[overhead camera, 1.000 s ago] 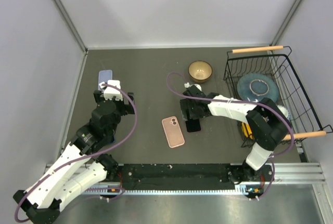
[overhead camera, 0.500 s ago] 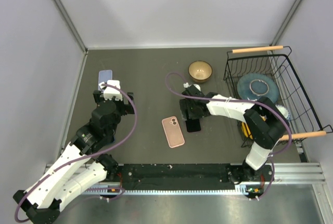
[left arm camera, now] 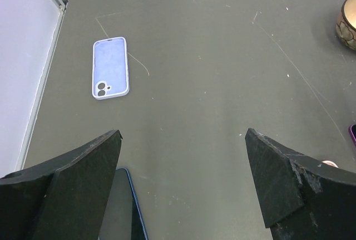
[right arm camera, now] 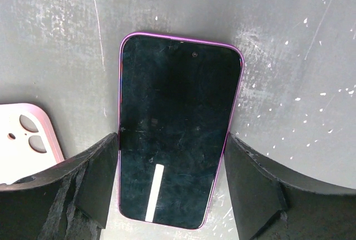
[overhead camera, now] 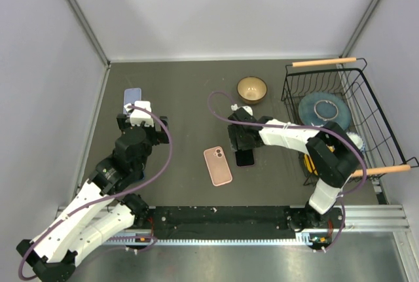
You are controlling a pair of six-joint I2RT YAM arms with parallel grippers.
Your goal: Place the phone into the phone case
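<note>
Phone case, light blue (overhead camera: 133,97): flat on the table (overhead camera: 190,86) at its 10 o'clock, camera cut-outs at the 6 o'clock end, nothing touching it.

Left gripper (left arm camera: 183,134): just at 6 o'clock of that case, above the table, jaws spread wide with nothing between them.

Blue-rimmed phone (left arm camera: 127,204): dark face up, seen in the left wrist view only, at 7 o'clock of that frame, partly hidden by the left finger.

Pink phone case (overhead camera: 217,165): table centre, flat, slightly tilted, camera cut-outs at the 12 o'clock end, apart from both grippers.

Purple-rimmed phone (right arm camera: 175,128): screen up, flat on the table just at 3 o'clock of the pink phone case.

Right gripper (right arm camera: 172,140): over that phone, jaws parted to its width, one finger at each long edge. They clamp it.

Bowl (overhead camera: 252,89): 12 o'clock of the purple-rimmed phone, well apart.

Wire basket (overhead camera: 285,86): table's 3 o'clock, holding a blue-grey plate (overhead camera: 325,110).
</note>
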